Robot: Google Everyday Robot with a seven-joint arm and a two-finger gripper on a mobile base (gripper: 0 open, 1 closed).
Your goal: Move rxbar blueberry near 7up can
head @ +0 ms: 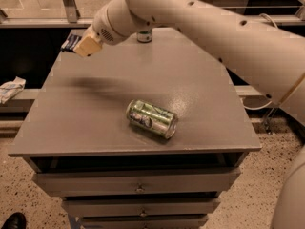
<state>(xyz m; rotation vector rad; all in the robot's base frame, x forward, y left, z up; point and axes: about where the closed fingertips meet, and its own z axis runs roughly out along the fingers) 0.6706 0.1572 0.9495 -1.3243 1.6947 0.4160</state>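
The rxbar blueberry (70, 42) is a small dark navy wrapper held in the tan fingers of my gripper (82, 46). The gripper is shut on it and holds it in the air above the far left corner of the grey table (200, 104), casting a shadow on the tabletop below. The 7up can (144, 36) stands at the far edge of the table, to the right of the gripper. Only its lower part shows beneath my arm.
A darker shiny green can (151, 118) lies on its side near the table's front middle. Drawers (138, 182) sit below the tabletop. A crumpled white item (10, 88) lies on a ledge to the left. My arm spans the upper right.
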